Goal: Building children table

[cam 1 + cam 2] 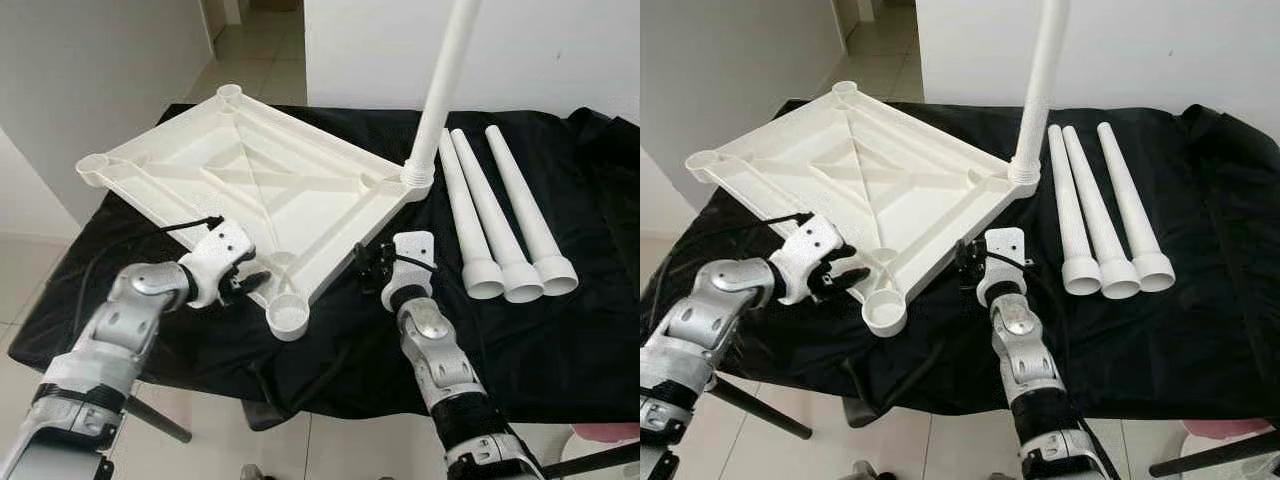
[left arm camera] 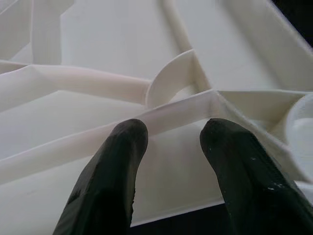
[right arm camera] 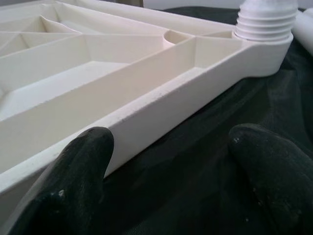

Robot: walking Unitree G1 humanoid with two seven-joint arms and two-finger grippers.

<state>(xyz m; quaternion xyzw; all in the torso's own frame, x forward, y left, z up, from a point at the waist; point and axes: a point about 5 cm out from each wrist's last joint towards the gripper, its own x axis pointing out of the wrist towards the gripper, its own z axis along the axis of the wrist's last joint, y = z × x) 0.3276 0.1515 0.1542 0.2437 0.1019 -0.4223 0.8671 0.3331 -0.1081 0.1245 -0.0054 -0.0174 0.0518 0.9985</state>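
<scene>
Black cloth [image 1: 560, 340] draped over the support; tiled floor [image 1: 250, 45] beyond.

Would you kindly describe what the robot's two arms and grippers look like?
Both arms are silver, jointed metal segments with black bands lower down. The left gripper and right gripper each have a white housing, a thin black cable looping over it, and two rounded, matte black fingers.

walls [image 1: 560, 50]: white | floor [image 1: 250, 60]: pale tiles | black cloth [image 1: 560, 340] over furniture

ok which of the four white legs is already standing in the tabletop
The leg upright in the tabletop's right corner socket; the other three legs lie loose on the black cloth.
</scene>
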